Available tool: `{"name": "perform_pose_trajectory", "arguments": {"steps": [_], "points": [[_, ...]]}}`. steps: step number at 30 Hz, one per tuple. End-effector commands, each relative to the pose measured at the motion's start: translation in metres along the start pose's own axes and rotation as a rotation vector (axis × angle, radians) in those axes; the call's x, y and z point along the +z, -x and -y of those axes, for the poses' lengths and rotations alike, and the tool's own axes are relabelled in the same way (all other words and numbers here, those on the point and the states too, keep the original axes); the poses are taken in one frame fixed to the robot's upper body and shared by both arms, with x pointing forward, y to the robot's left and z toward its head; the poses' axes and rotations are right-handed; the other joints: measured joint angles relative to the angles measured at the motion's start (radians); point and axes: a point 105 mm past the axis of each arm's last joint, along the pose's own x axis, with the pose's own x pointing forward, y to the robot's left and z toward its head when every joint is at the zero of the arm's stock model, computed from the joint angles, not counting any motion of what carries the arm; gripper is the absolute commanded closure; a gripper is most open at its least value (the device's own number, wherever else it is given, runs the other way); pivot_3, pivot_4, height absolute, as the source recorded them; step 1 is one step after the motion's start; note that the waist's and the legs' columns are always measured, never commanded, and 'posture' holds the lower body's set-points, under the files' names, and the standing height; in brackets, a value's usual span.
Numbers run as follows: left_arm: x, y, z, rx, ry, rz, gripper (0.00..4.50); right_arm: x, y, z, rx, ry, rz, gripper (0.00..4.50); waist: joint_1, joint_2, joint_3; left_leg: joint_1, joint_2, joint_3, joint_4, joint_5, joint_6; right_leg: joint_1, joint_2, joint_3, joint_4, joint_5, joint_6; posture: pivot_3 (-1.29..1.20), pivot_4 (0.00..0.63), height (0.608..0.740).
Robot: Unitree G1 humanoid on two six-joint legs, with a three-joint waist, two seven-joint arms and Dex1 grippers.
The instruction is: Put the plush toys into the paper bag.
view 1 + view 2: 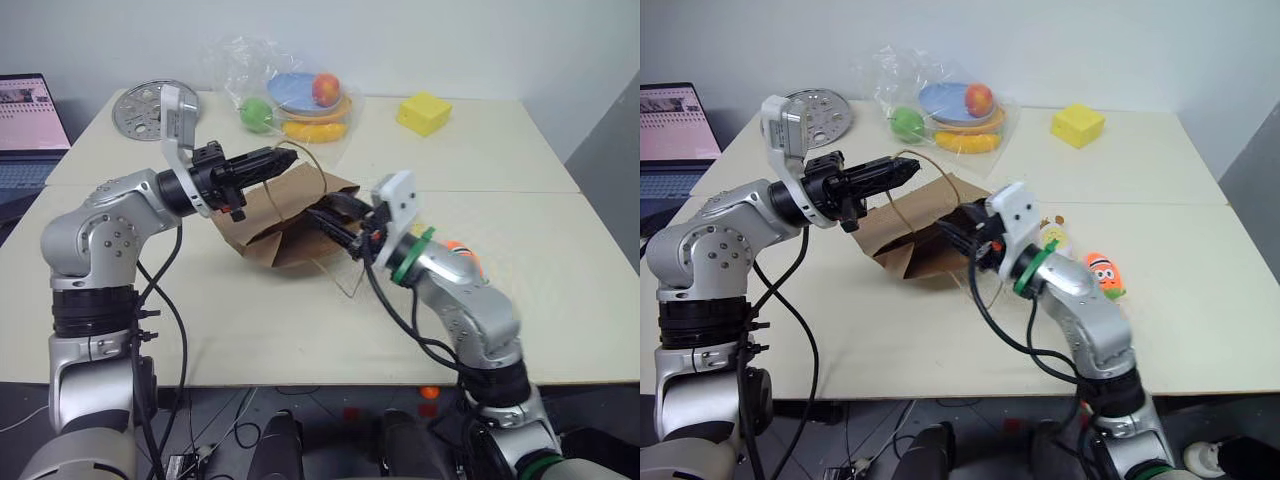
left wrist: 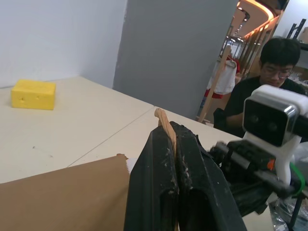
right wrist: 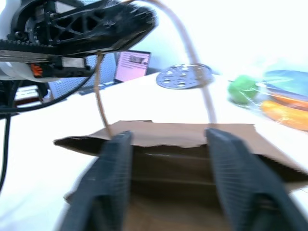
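1. The orange plush toy [image 1: 1103,274] lies on the surface [image 1: 1200,300] to the robot's right of the right arm, outside the paper bag. Just beside it, partly behind the right wrist, the white plush toy with a yellow face [image 1: 1055,238] also lies on the surface.
2. The paper bag [image 1: 283,222] sits near the middle of the surface, slumped, with its mouth turned toward the right gripper. I cannot see whether anything is inside it.
3. As I judge it, the packing is not yet done: both toys are out of the bag, and the work in hand is getting the mouth held open.
4. The left gripper [image 1: 283,158] is closed tight on the bag's tan cord handle [image 2: 163,124], which runs up between its black fingers and holds that side of the bag up.
5. The right gripper [image 3: 168,159] stands fairly wide at the bag's mouth, its two fingers spread across the near paper edge with nothing clamped between them.
6. Farther back on the surface lie a clear plastic bag of plastic fruit [image 1: 945,108], a yellow block [image 1: 1077,124] and a round metal disc [image 1: 143,106].
7. A person [image 2: 262,82] sits beyond the surface's right edge.
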Motion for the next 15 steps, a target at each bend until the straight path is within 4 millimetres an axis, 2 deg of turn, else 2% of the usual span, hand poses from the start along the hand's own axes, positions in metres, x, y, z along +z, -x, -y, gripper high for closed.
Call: {"name": "perform_pose_trajectory", "arguments": {"steps": [1, 2, 3, 4, 6, 8, 13, 15], "points": [[0.011, 0.002, 0.002, -0.005, -0.054, 0.012, 4.5, 0.022, 0.026, 0.037, -0.188, 0.032, 0.057, 0.73, 0.001, 0.0, 0.0, 0.0, 0.0, 0.0, 0.0, 0.0, 0.0, 0.0, 0.0, 0.0, 0.0, 0.0, 0.0, 0.0, 0.15, 0.74], [0.011, 0.003, 0.002, -0.006, -0.057, 0.009, 4.5, 0.019, 0.03, 0.046, -0.235, 0.039, 0.041, 0.38, 0.001, 0.0, 0.0, 0.0, 0.0, 0.0, 0.0, 0.0, 0.0, 0.0, 0.0, 0.0, 0.0, 0.0, 0.0, 0.0, 0.15, 0.74], [0.012, 0.003, 0.002, -0.006, -0.059, 0.008, 4.5, 0.006, 0.038, 0.066, -0.34, 0.059, -0.016, 0.06, 0.001, 0.0, 0.0, 0.0, 0.0, 0.0, 0.0, 0.0, 0.0, 0.0, 0.0, 0.0, 0.0, 0.0, 0.0, 0.0, 0.15, 0.74], [0.013, 0.003, 0.001, -0.005, -0.06, 0.009, 4.5, -0.002, 0.044, 0.078, -0.411, 0.075, -0.057, 0.02, 0.001, 0.0, 0.0, 0.0, 0.0, 0.0, 0.0, 0.0, 0.0, 0.0, 0.0, 0.0, 0.0, 0.0, 0.0, 0.0, 0.15, 0.74], [0.013, 0.003, 0.0, -0.006, -0.063, 0.007, 4.5, -0.028, 0.052, 0.091, -0.467, 0.119, -0.162, 0.02, 0.001, 0.0, 0.0, 0.0, 0.0, 0.0, 0.0, 0.0, 0.0, 0.0, 0.0, 0.0, 0.0, 0.0, 0.0, 0.0, 0.15, 0.74], [0.012, 0.003, -0.001, -0.005, -0.064, -0.001, 4.5, -0.056, 0.053, 0.095, -0.481, 0.125, -0.277, 0.02, 0.0, 0.0, 0.0, 0.0, 0.0, 0.001, 0.0, 0.0, 0.0, 0.0, 0.0, 0.001, -0.001, 0.0, 0.0, 0.0, 0.15, 0.74], [0.012, 0.003, -0.001, -0.008, -0.062, -0.002, 4.5, -0.091, 0.056, 0.096, -0.5, 0.102, -0.392, 0.02, -0.007, 0.0, 0.0, 0.0, 0.0, 0.002, -0.001, 0.0, 0.0, -0.001, 0.0, 0.002, 0.0, 0.0, 0.0, 0.0, 0.15, 0.74], [0.013, 0.004, -0.001, -0.003, -0.063, 0.0, 4.5, -0.097, 0.058, 0.1, -0.528, 0.095, -0.403, 0.02, -0.005, 0.0, 0.0, 0.0, 0.0, 0.002, -0.001, 0.0, 0.0, -0.001, 0.0, 0.002, 0.0, 0.0, 0.0, 0.0, 0.15, 0.74]]}}
